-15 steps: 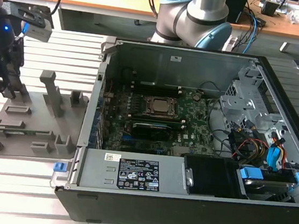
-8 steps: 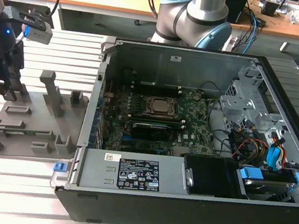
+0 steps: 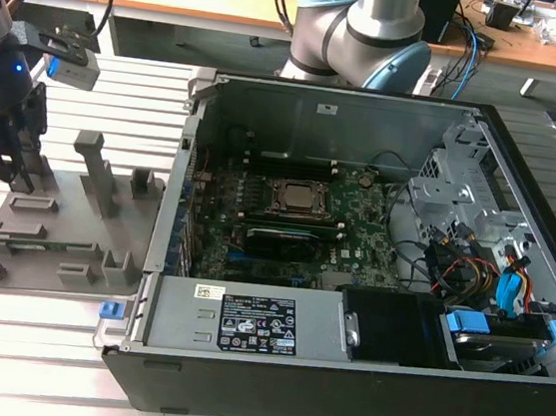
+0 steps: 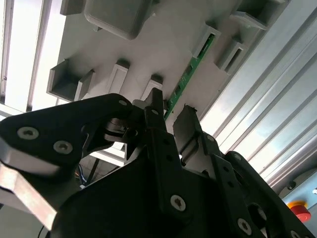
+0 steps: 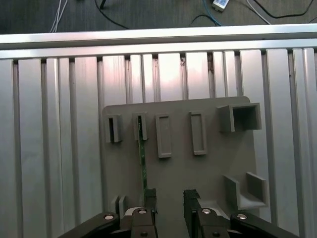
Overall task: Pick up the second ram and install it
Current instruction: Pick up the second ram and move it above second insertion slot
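the gripper (image 5: 170,202) hangs over one edge of the grey holder plate (image 5: 213,168), its two black fingers (image 5: 150,197) spread apart with nothing clamped between them. the second ram (image 5: 142,158), a thin green stick, stands on edge in a row of slots on the holder plate, its near end just beside one fingertip. in the exterior view the holder plate lies on a slatted metal table (image 3: 41,352), near the open computer case (image 3: 336,405)
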Robot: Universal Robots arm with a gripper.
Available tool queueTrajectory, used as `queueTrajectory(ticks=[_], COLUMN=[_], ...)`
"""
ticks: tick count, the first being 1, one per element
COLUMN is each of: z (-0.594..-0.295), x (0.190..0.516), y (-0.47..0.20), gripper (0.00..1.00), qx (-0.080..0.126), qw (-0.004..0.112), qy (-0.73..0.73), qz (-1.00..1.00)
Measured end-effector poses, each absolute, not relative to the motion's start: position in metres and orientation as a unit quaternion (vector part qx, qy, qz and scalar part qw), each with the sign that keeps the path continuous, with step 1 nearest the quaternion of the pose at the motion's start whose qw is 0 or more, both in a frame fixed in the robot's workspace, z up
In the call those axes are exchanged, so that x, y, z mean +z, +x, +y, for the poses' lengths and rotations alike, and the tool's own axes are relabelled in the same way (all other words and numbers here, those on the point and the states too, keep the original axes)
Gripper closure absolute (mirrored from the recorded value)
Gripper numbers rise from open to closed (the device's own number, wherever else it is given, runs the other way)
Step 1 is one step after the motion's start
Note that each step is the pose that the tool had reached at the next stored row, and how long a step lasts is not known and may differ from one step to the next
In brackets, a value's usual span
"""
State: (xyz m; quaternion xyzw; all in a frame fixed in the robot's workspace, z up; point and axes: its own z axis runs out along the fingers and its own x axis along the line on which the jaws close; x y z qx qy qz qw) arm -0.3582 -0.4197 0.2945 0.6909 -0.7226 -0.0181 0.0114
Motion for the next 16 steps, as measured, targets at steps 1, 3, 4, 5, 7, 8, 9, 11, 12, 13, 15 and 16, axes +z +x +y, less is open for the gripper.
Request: queueTrajectory(ticks=[1, 3, 4, 5, 7, 8, 9, 11, 12, 13, 15, 16], z=[-0.420, -0.420, -0.420, -0.420, -0.420, -0.421, -0.423, -0.424, -0.426, -0.429, -0.429, -0.430], x=[0.293, 0.289, 0.288, 0.286, 0.283, 0.281, 0.277, 0.274, 0.271, 0.259, 0.253, 0.252], y=[-0.358, -0.358, -0.358, -0.358, -0.358, -0.358, -0.358, -0.359, -0.359, -0.360, -0.360, -0.360], gripper=[0.64, 0.64, 0.64, 0.64, 0.64, 0.64, 0.64, 0.64, 0.64, 0.64, 0.64, 0.64], qx=[-0.018, -0.018, -0.018, -0.018, -0.018, -0.018, -0.018, -0.018, -0.018, -0.018, -0.018, -0.018], qw=[0.011, 0.011, 0.011, 0.011, 0.011, 0.011, 0.011, 0.011, 0.012, 0.011, 0.012, 0.012], qy=[0.691, 0.691, 0.691, 0.691, 0.691, 0.691, 0.692, 0.693, 0.694, 0.695, 0.695, 0.695], qz=[-0.723, -0.723, -0.723, -0.723, -0.722, -0.722, -0.722, -0.721, -0.720, -0.719, -0.719, -0.719])
